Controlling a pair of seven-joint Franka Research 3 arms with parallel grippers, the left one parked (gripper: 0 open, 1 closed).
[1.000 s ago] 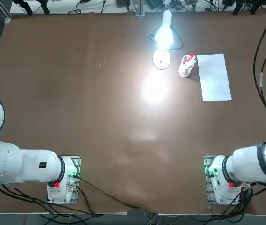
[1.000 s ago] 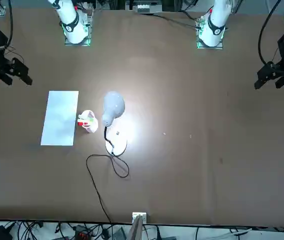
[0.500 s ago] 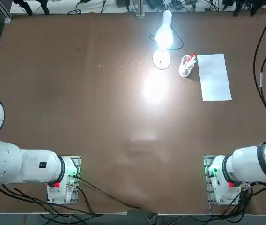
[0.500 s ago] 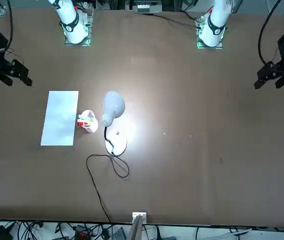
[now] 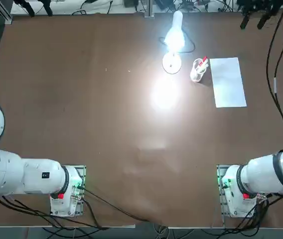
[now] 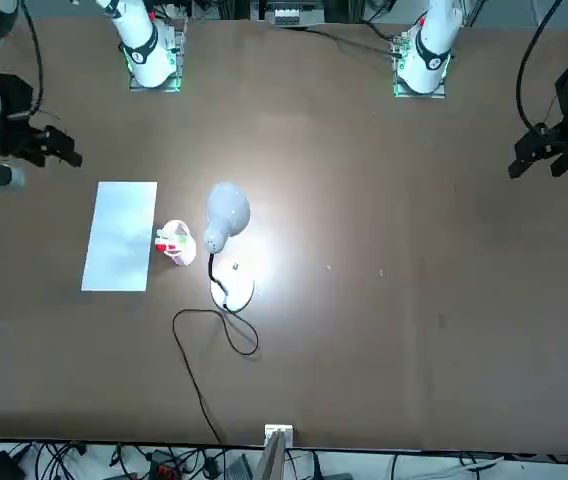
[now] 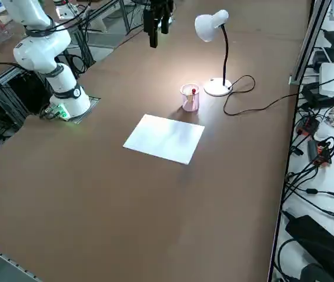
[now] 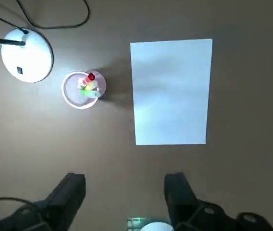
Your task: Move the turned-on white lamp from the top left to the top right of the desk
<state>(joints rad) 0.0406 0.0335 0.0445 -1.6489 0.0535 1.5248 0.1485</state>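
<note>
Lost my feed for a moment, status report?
Right gripper open, empty, high above the desk. Lamp lit, ungrabbed. Pen cup and paper sheet beside it.

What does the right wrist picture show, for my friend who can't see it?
Seen from high above the desk, the right gripper hangs with its jaws open and empty. Below it lie a white paper, a clear cup of pens beside it, and the lamp base with its black cord.

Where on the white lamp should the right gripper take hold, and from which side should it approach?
Probably the slim neck of the lamp, low down near the round base: it stands upright and is thin enough for the open right gripper, which hangs high above the desk. Approach from the side away from the pen cup, which stands close beside the base.
</note>
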